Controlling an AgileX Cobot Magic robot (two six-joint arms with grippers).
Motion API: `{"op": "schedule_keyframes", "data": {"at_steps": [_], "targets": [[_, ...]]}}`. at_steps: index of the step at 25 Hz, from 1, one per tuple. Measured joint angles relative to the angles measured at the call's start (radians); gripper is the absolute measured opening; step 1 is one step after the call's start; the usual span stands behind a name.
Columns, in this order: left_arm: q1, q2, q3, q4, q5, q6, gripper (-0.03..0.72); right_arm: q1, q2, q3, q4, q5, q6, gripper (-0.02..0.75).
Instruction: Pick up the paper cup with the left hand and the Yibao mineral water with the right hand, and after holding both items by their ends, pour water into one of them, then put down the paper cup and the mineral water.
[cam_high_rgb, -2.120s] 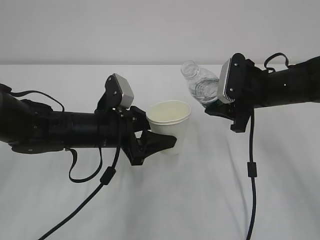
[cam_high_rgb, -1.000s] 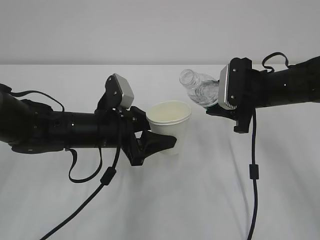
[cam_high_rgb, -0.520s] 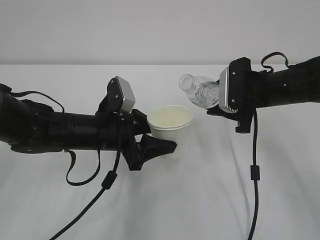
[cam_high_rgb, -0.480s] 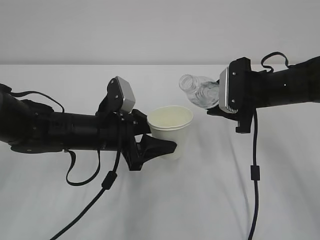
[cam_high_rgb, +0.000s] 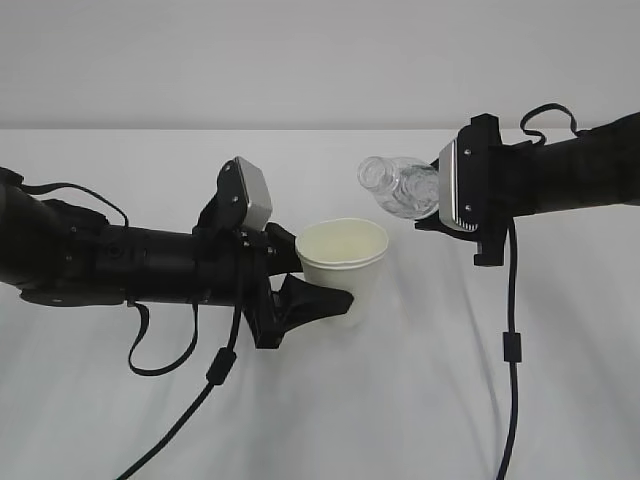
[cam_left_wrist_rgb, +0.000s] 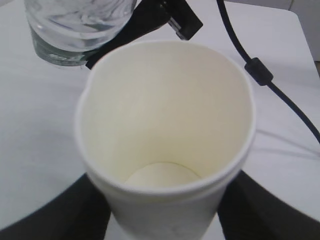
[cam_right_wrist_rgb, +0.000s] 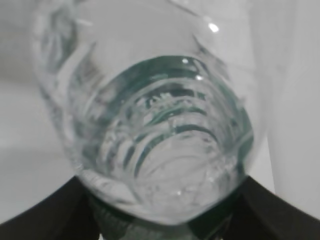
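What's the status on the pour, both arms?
Left end effector shut on paper cup, upright, empty. Right end effector shut on Yibao mineral water, tipped, mouth toward cup. No water stream seen. Nothing in the way.

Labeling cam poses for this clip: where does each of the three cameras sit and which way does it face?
Exterior: in front of the table, looking down at a slant; both arms show, left hand gripping the paper cup, right hand tilting the Yibao mineral water.
Left wrist: behind the left hand, looking into the cup; black fingers at the bottom corners.
Right wrist: behind the right hand, looking along the bottle; fingers at the bottom edge.
Shared: the left wrist and exterior views both show cup and bottle.
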Motion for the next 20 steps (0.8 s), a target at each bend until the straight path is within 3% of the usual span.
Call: {"op": "schedule_keyframes", "data": {"at_steps": [20], "targets": [[-0.03, 0.0, 0.0, 0.011, 0.0, 0.0, 0.439, 0.0, -0.026, -0.009, 0.006, 0.001, -0.052, 0.461]]}}
